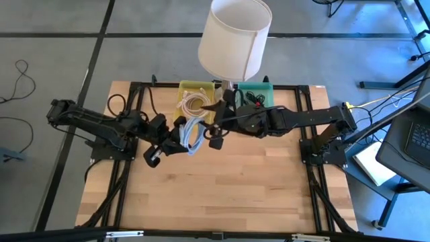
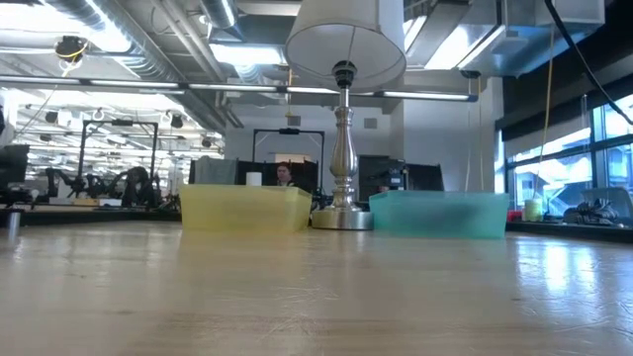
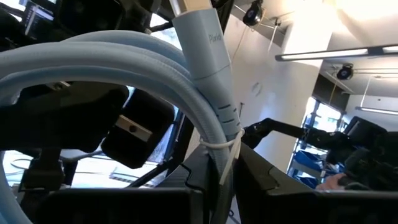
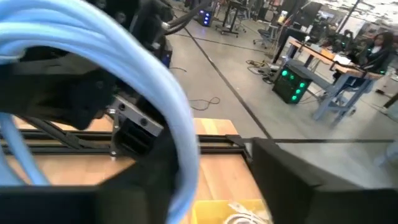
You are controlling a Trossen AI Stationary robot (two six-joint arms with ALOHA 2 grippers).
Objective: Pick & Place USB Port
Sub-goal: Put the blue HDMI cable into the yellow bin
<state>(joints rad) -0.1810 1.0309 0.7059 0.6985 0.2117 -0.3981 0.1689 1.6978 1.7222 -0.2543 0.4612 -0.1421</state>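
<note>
A coiled light-blue USB cable (image 1: 193, 139) hangs over the table's middle, between my two grippers. Its plug (image 3: 208, 50) sticks up past my left gripper (image 3: 217, 190), which is shut on the coil. In the high view, my left gripper (image 1: 182, 134) comes from the table's left. My right gripper (image 1: 210, 133) comes from the right and stands open. One loop of the coil (image 4: 177, 124) runs between its fingers. The low view shows neither gripper nor cable. My left gripper pinches the bundled strands between its two fingers where a white tie (image 3: 222, 149) binds them, just under the plug's ribbed neck. The fingers lie across the strands. The coil is lifted clear of the table, with its loops arching away from the fingers. My right gripper has a loop (image 4: 183, 168) close beside one finger (image 4: 134, 199), with a gap to the other. I cannot tell whether it touches the loop.
A yellow bin (image 1: 197, 101) with white cables and a teal bin (image 1: 259, 94) stand at the table's far edge. A lamp (image 1: 235, 37) stands between them, and its shade overhangs both. The near half of the wooden table (image 1: 215, 195) lies below the arms.
</note>
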